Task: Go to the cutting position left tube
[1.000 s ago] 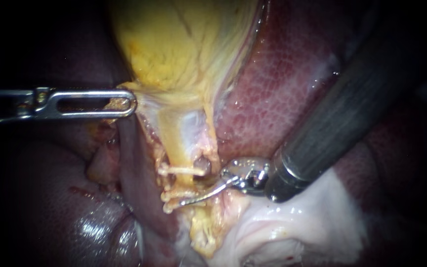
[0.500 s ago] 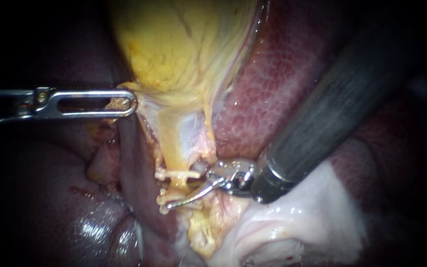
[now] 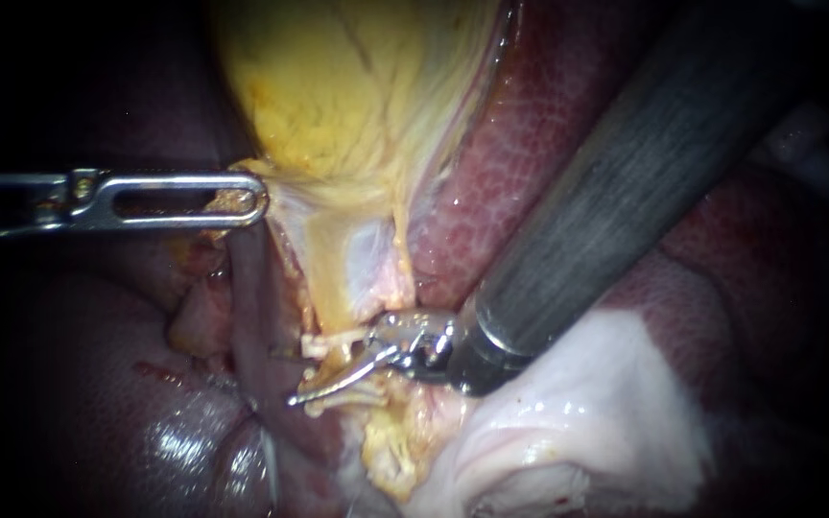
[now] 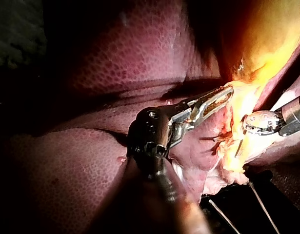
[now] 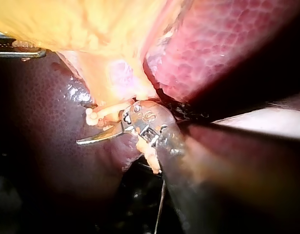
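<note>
Although I cannot tell whether its blades are parted, my right instrument [image 3: 314, 388] lies across the clipped tube [image 3: 330, 307], between the upper clip [image 3: 338, 340] and the lower clip [image 3: 343, 403]. My left instrument [image 3: 247, 201] pinches the gallbladder [image 3: 338, 96] edge in its jaws, which seems to keep that tube taut. The tube looks soft, thin, slick and easily torn; take it only between the clips, clear of the liver [image 3: 549, 173].
</note>
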